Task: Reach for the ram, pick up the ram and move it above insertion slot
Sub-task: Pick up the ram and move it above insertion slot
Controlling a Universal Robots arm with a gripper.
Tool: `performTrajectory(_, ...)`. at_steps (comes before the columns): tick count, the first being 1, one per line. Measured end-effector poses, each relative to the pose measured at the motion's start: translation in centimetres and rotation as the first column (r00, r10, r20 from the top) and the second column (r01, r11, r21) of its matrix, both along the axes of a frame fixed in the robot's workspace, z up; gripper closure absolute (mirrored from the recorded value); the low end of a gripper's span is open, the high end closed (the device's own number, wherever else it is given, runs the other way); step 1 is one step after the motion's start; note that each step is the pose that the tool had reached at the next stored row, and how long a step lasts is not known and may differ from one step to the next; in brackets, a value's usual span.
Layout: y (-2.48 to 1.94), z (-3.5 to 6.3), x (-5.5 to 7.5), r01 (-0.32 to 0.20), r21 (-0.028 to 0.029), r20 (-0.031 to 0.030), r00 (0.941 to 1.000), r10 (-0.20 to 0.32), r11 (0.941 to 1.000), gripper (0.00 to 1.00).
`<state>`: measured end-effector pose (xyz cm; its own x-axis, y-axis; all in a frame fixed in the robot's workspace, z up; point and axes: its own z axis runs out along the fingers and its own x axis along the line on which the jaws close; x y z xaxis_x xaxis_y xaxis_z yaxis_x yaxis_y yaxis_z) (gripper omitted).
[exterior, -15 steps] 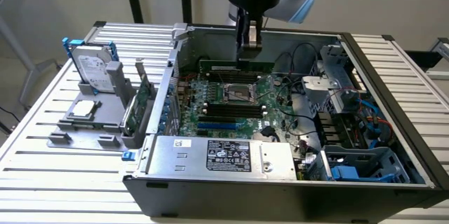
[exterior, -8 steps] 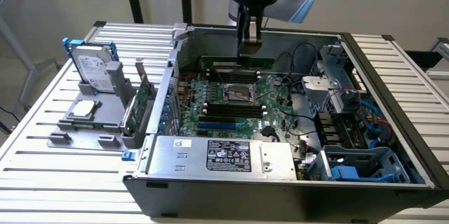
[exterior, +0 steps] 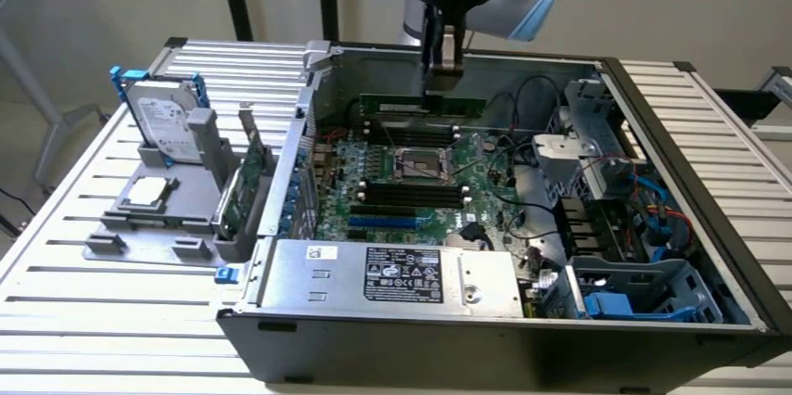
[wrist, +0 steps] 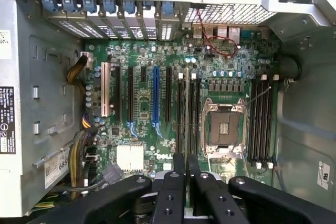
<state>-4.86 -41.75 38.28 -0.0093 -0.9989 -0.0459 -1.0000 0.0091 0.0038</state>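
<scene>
The ram [exterior: 421, 104] is a long thin green stick held level and on edge inside the open computer case [exterior: 278, 321]. My gripper [exterior: 442, 69] comes down from above and is shut on the stick's upper edge near its middle. The stick hangs well above the black memory slots [exterior: 415, 122] on the near side of the CPU socket [exterior: 421, 164]. In the wrist view the gripper [wrist: 186, 164] has its fingers [wrist: 179, 162] close together, and the ram [wrist: 186, 108] shows edge-on as a thin pale line over the memory slots [wrist: 179, 114] beside the CPU socket [wrist: 224, 128].
A second bank of memory slots [exterior: 409, 194] lies on the socket's far side. On the exterior view's left, a grey fixture [exterior: 136, 247] holds a hard drive [exterior: 167, 126], a CPU chip [exterior: 146, 193] and an upright expansion card [exterior: 248, 182]. Power supply [exterior: 396, 274], cables [exterior: 520, 98] and drive cage [exterior: 600, 126] crowd the case.
</scene>
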Motion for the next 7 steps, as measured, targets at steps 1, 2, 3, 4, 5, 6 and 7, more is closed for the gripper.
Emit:
performTrajectory(1,0.00,0.00,0.00,0.001,0.0000,-0.0001,1.0000,-0.001,1.0000,0.87)
performTrajectory(2,0.00,0.00,0.00,0.002,0.0000,0.0000,1.0000,-0.002,1.0000,0.87)
performTrajectory(3,0.00,0.00,0.01,0.002,0.0000,0.0000,1.0000,-0.002,1.0000,0.87)
performTrajectory(4,0.00,0.00,0.01,0.002,0.0000,0.0000,1.0000,-0.002,1.0000,0.87)
performTrajectory(5,0.00,0.00,0.01,0.002,0.0000,0.0000,1.0000,-0.002,1.0000,0.87)
performTrajectory(6,0.00,0.00,0.01,0.002,0.0000,0.0000,1.0000,-0.002,1.0000,0.87)
performTrajectory(7,0.00,0.00,0.01,0.002,0.0000,0.0000,1.0000,-0.002,1.0000,0.87)
